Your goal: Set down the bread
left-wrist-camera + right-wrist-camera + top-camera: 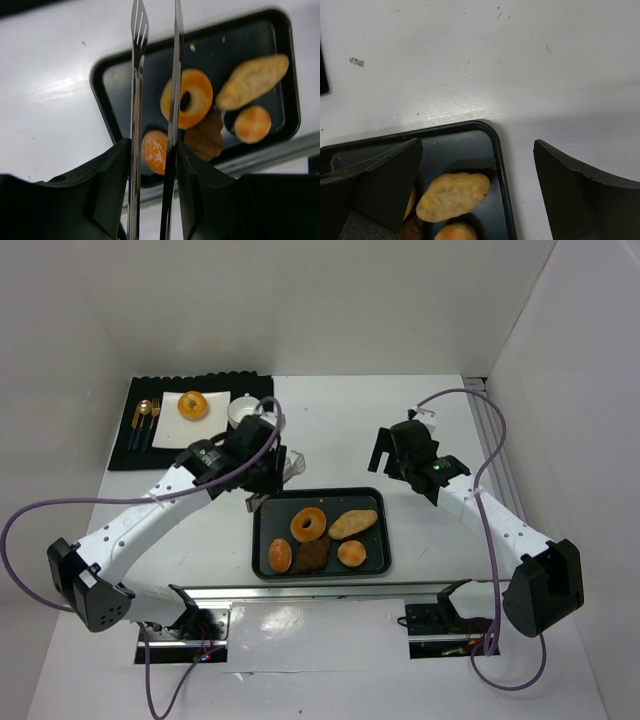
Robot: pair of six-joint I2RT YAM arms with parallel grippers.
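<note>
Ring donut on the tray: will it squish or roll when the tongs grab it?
Looks puffy, so probably soft and light; the thin metal tongs could dent the ring donut. Lying flat on the tray, it likely won't roll.

A robotics lab's test cell, dressed up as a small serving counter. The white table (350, 420) is boxed in by plain white panels (300, 300) along its far and side edges. At the near edge an aluminium rail (330, 592) runs between the bolted left arm (150, 510) and right arm (490, 525), with purple cables (20, 530) looping loose.

The props are staged:
- a black ribbed mat (125, 455) in the far left corner, bearing a square plate (215, 400), gold cutlery (146, 420) and a cup (243, 412)
- a black tray (257, 540) of pastries (353, 523) by the near edge
- metal tongs (136, 90) clamped in the left gripper (153, 147)
</note>
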